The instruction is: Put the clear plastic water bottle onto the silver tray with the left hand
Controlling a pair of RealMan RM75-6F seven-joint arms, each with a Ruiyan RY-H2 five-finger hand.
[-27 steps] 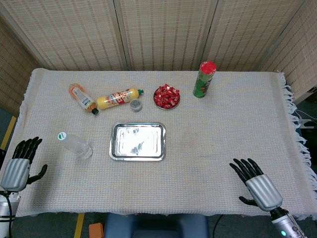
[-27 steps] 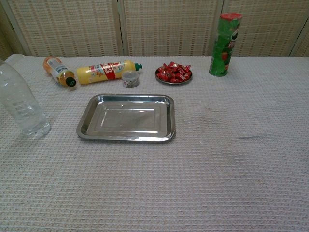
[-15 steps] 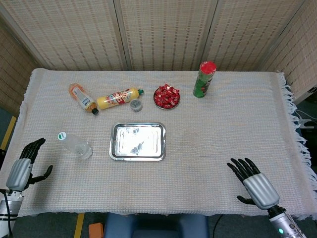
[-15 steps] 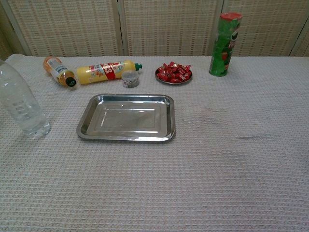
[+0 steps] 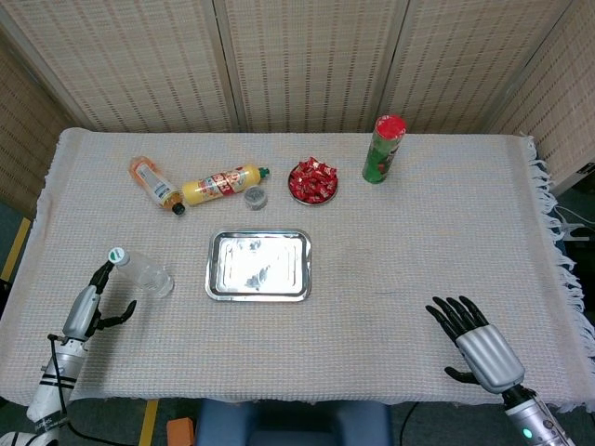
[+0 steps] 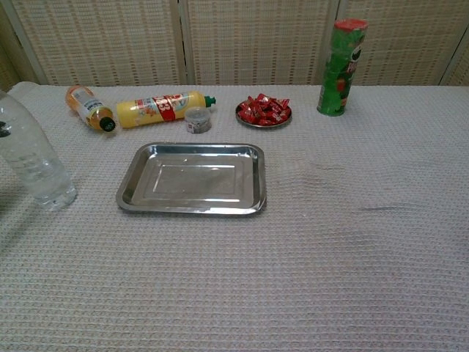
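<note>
The clear plastic water bottle stands upright on the cloth, left of the silver tray. It has a white and green cap. My left hand is just left of the bottle, seen edge-on with fingers apart and nothing in it. A fingertip reaches up close to the cap; I cannot tell whether it touches. In the chest view only a dark tip shows at the left edge. Near the table's front right edge my right hand lies with fingers spread, holding nothing.
Behind the tray lie an orange bottle and a yellow bottle, with a small jar beside them. A dish of red sweets and a green can stand further right. Woven screens close off the back.
My left hand has moved in from the table's left edge toward the bottle and turned edge-on. The bottle, tray and right hand have stayed in place.
</note>
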